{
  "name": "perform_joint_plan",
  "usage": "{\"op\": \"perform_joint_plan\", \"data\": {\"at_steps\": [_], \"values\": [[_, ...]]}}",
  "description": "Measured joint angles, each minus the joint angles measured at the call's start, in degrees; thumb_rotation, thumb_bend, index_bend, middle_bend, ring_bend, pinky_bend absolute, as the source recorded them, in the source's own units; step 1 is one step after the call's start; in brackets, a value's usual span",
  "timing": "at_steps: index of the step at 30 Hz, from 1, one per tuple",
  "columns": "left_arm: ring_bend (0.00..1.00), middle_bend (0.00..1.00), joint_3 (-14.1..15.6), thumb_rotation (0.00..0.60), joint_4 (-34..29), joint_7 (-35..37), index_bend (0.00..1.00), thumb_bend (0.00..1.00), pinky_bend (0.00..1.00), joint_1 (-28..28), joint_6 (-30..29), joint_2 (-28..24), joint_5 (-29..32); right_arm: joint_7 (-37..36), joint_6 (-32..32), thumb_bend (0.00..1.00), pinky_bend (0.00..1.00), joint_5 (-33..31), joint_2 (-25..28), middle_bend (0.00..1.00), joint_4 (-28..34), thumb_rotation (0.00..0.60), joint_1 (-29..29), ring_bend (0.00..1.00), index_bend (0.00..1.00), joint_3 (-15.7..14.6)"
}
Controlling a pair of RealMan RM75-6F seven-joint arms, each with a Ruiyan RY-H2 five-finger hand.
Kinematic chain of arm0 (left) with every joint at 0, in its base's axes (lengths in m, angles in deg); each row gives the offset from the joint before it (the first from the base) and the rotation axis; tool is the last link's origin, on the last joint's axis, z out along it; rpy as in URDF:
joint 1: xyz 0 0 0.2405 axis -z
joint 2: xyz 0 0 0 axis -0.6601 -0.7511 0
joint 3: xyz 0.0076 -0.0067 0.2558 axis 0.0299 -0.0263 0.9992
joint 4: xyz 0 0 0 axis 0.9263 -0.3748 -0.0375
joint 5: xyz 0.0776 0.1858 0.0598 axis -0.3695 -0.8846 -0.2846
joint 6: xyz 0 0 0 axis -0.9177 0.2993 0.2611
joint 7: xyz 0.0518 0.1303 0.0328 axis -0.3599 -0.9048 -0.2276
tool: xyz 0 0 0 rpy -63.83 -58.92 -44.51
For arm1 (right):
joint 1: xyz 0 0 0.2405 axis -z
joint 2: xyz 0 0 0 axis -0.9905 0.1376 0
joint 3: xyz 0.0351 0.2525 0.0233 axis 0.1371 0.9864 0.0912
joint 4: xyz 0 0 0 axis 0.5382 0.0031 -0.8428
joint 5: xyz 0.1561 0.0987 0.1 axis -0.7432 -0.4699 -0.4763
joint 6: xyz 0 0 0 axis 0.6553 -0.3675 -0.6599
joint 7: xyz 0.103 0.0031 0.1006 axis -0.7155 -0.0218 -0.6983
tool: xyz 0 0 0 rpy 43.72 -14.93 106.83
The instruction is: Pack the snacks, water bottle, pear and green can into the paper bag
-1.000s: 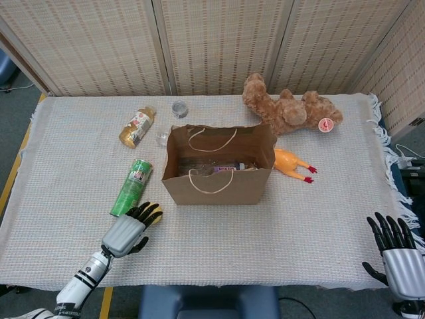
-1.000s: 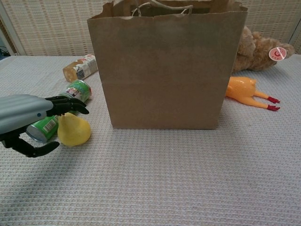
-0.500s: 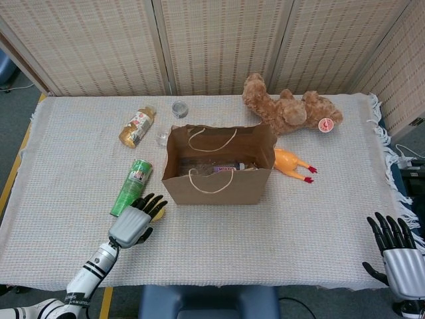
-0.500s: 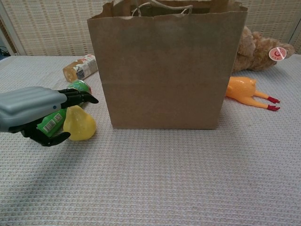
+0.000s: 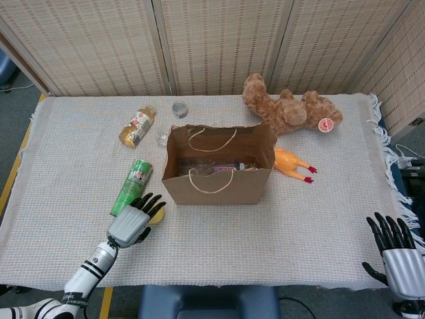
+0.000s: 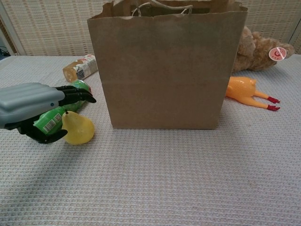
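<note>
done: paper bag already has a few items inside, snack packs by the look of it
left: pear and green can still on the table, left of the bag
left hand: fingers spread over the pear, not gripping yet
right hand: open, idle, well apart
views: head view sees into the bag; chest view shows the pear properly

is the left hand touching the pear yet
Cannot tell. In the chest view the left hand overlaps the pear with no visible gap, and the head view hides most of the pear under the fingers.
</note>
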Motion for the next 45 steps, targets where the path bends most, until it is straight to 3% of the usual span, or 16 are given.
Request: {"op": "perform_joint_plan", "data": {"at_steps": [12, 24, 30, 37, 45], "values": [[0.00, 0.00, -0.47, 0.600, 3.79, -1.58, 0.10, 0.45, 0.22, 2.75, 3.40, 2.96, 3.64, 0.26, 0.19, 0.00, 0.00, -0.33, -0.02, 0.00, 0.21, 0.600, -0.01, 0.00, 0.04, 0.10], [0.09, 0.11, 0.49, 0.600, 7.52, -2.46, 0.23, 0.45, 0.33, 3.75, 4.54, 5.59, 4.76, 0.23, 0.29, 0.00, 0.00, -0.37, 0.01, 0.00, 0.24, 0.600, -0.07, 0.00, 0.04, 0.13], [0.21, 0.22, 1.46, 0.600, 8.89, -3.59, 0.29, 0.45, 0.43, 4.14, 5.02, 6.36, 5.75, 0.17, 0.32, 0.00, 0.00, -0.41, 0.03, 0.00, 0.26, 0.600, -0.06, 0.00, 0.04, 0.10], [0.55, 0.59, 2.49, 0.600, 8.79, -4.17, 0.60, 0.56, 0.71, 3.50, 3.47, 6.17, 5.30, 0.07, 0.23, 0.00, 0.00, -0.33, 0.05, 0.00, 0.26, 0.600, -0.04, 0.00, 0.04, 0.07], [0.58, 0.64, 3.11, 0.600, 3.77, -4.44, 0.64, 0.58, 0.73, 1.49, -1.17, 2.45, 3.96, -0.49, 0.02, 0.00, 0.00, -0.21, 0.09, 0.00, 0.02, 0.600, 0.07, 0.00, 0.04, -0.03]]}}
